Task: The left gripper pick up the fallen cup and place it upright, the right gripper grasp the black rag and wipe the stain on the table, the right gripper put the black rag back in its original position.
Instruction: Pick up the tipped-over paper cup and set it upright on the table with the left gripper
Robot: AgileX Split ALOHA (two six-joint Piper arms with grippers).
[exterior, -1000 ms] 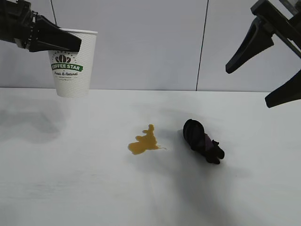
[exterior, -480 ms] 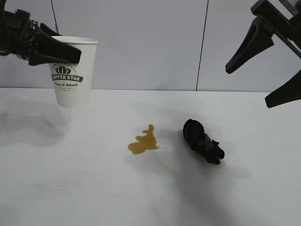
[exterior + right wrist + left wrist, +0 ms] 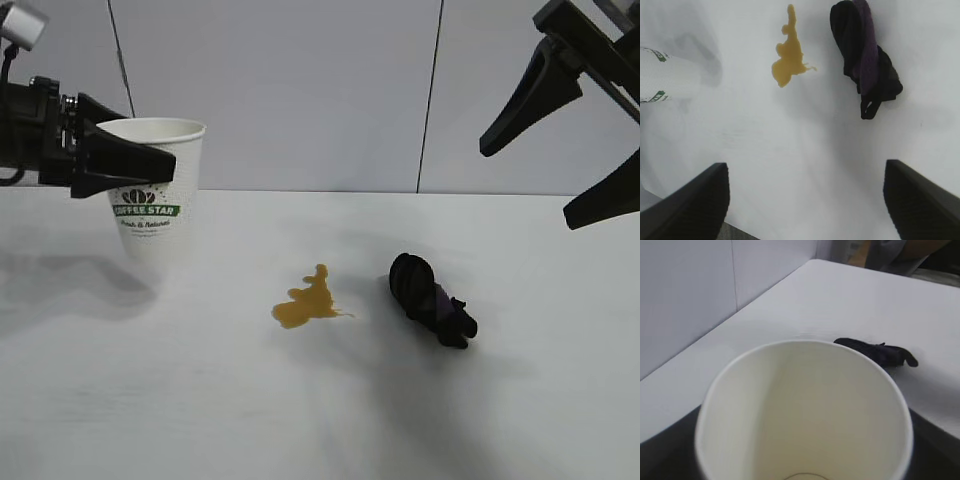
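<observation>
Change since a second ago: cup point(image 3: 155, 195) and left gripper point(image 3: 125, 165) have come down together at the table's point(image 3: 200, 400) left; stain, rag and right gripper have not shifted.

Item 1, far left: left gripper, reaching in level from the exterior view's left edge, fingers clamped on the cup near its rim.

Item 2, cup: white, green "COFFEE STAR" banner facing the exterior camera. Upright, long axis vertical, mouth up, narrow base down. Base at or just above the tabletop; contact cannot be told. The left wrist view looks straight into its open mouth point(image 3: 805, 415); interior is bare.

Item 3, centre: stain point(image 3: 308, 300), amber puddle, well apart from the cup and to its right; a thin tongue runs toward the back wall.

Item 4, right of centre: black rag point(image 3: 432, 298), bunched, with purple showing in its folds, lying near the stain without touching it. Nothing lies between the two.

Item 5, upper right: right gripper point(image 3: 565, 150), held high above the table beyond the rag, fingers spread wide, holding nothing. Both fingertips frame stain point(image 3: 789, 55) and rag point(image 3: 865, 55) in its wrist view.
</observation>
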